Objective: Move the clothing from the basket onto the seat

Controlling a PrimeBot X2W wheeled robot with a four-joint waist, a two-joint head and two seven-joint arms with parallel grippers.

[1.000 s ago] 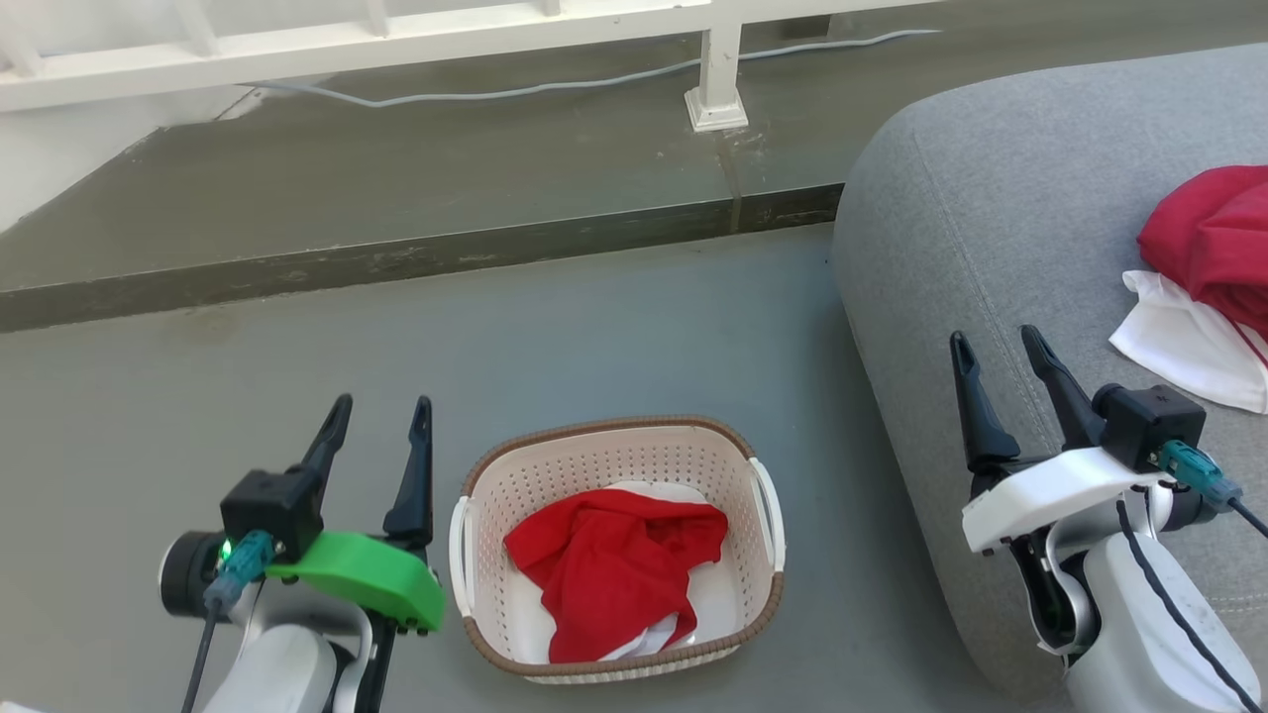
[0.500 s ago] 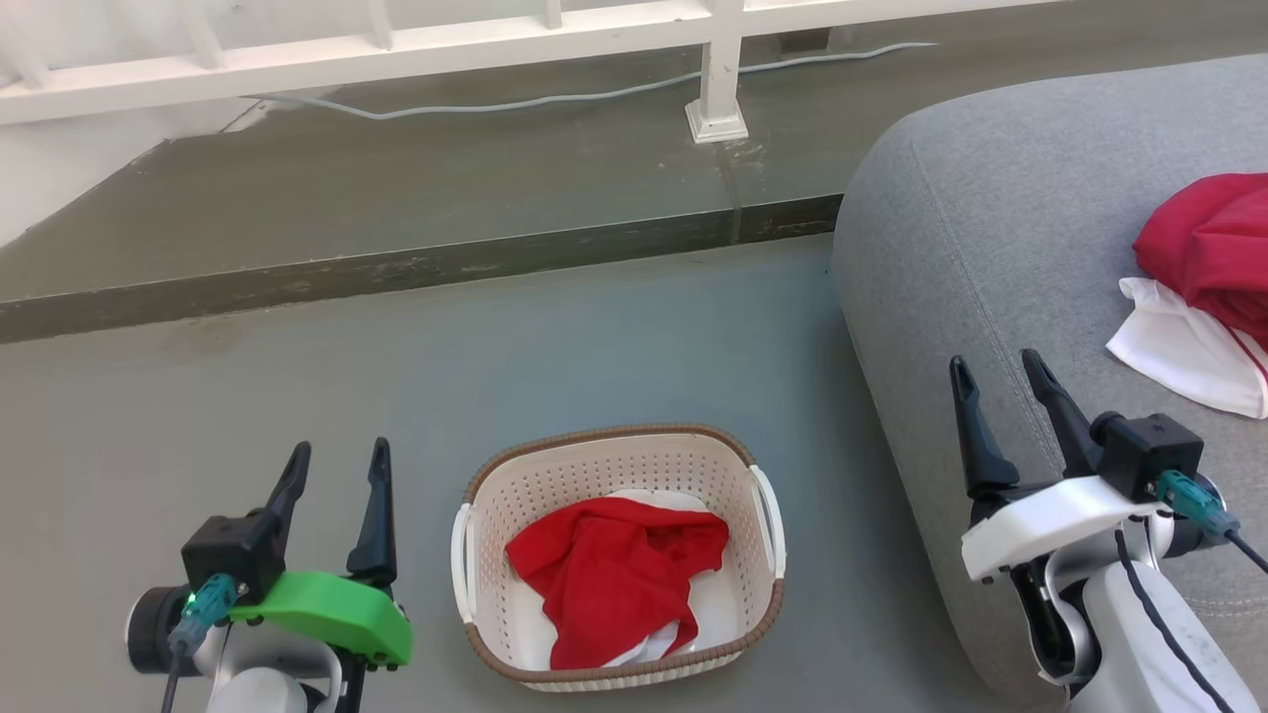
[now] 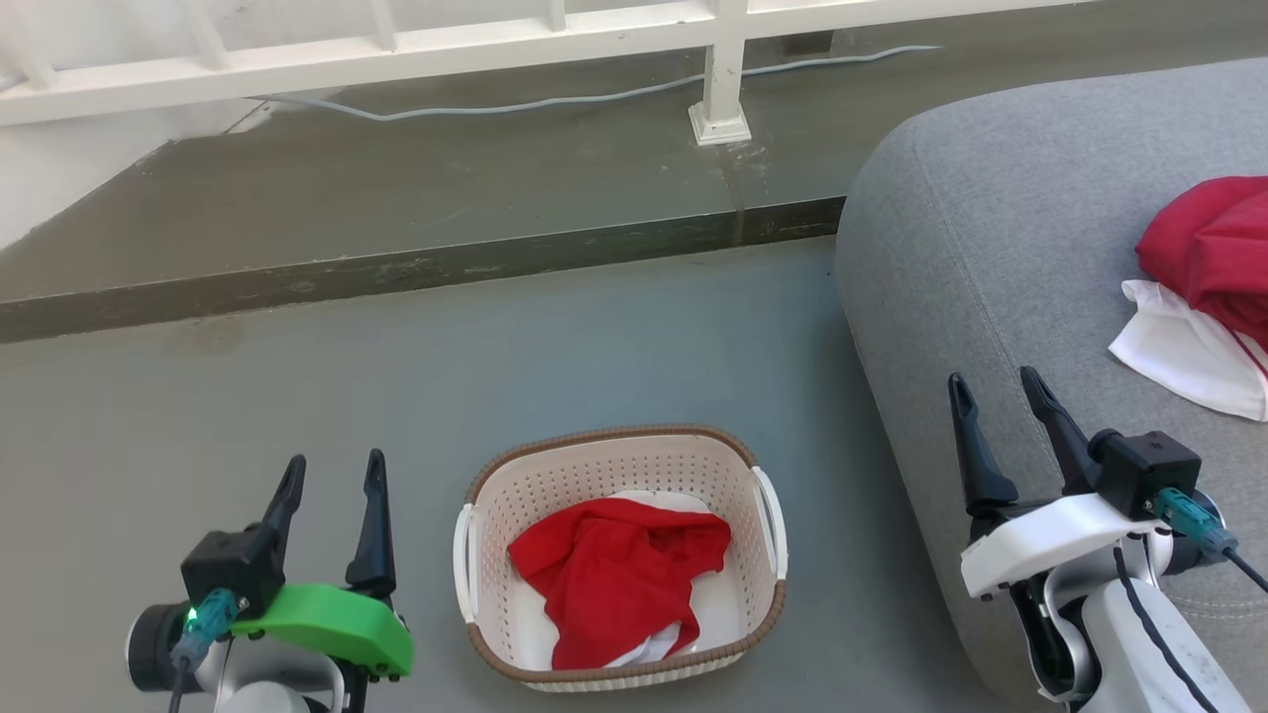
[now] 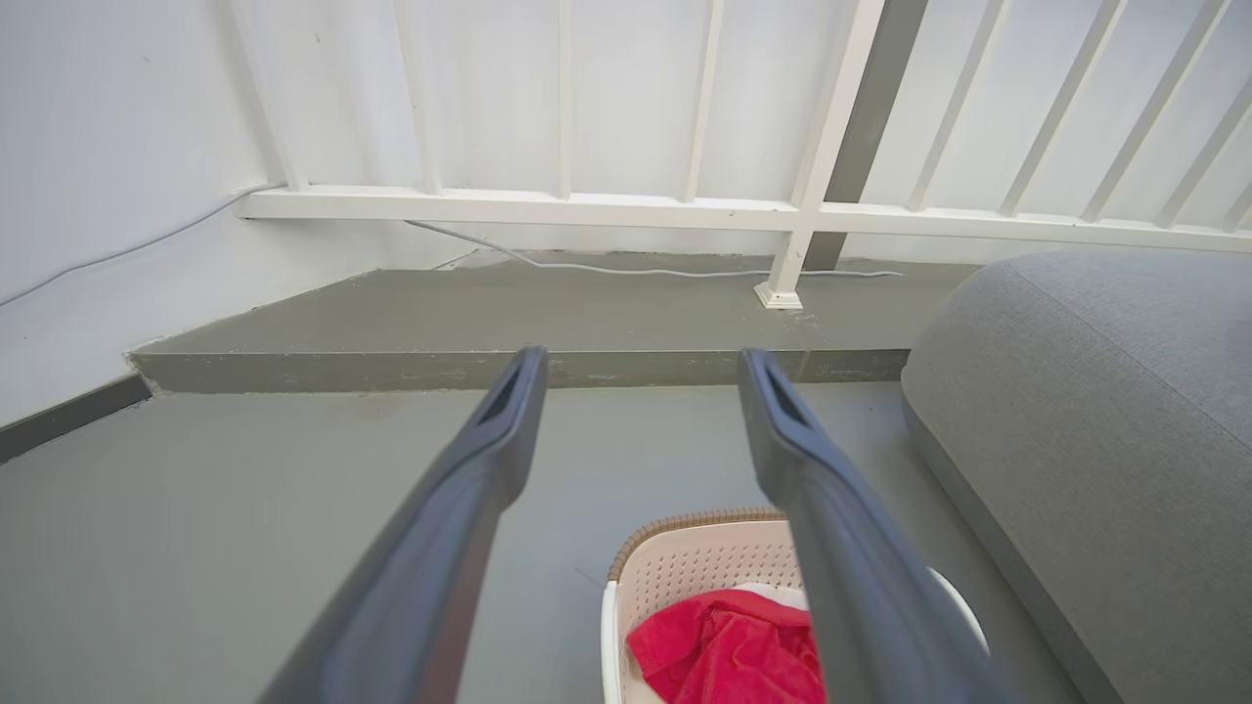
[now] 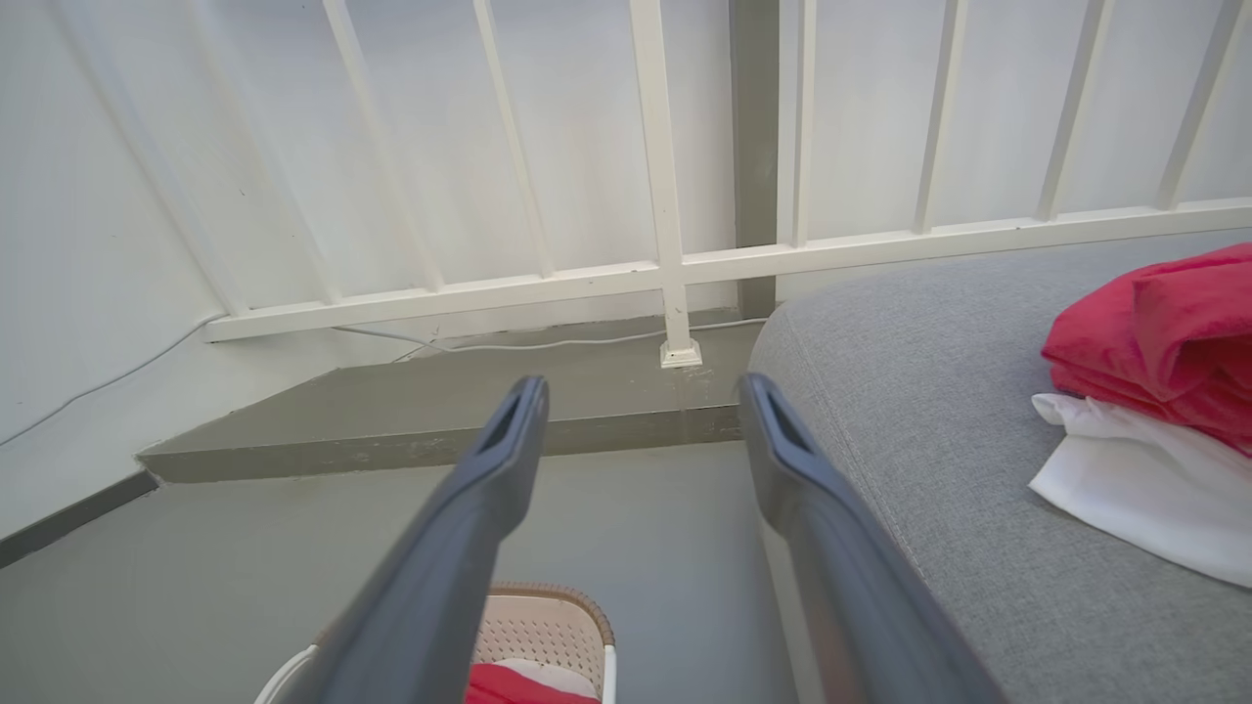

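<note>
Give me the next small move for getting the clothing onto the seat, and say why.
Probably lower the left tool rightward over the basket toward the red garment inside it. That tool stands open and empty just beside the basket, the garment lies loose there, and another garment already rests on the seat.

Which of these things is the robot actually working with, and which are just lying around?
For the job: cream basket; red clothing inside it; grey seat; red-and-white clothing already on it.
Just lying about: white railing; grey cable; concrete step.
</note>
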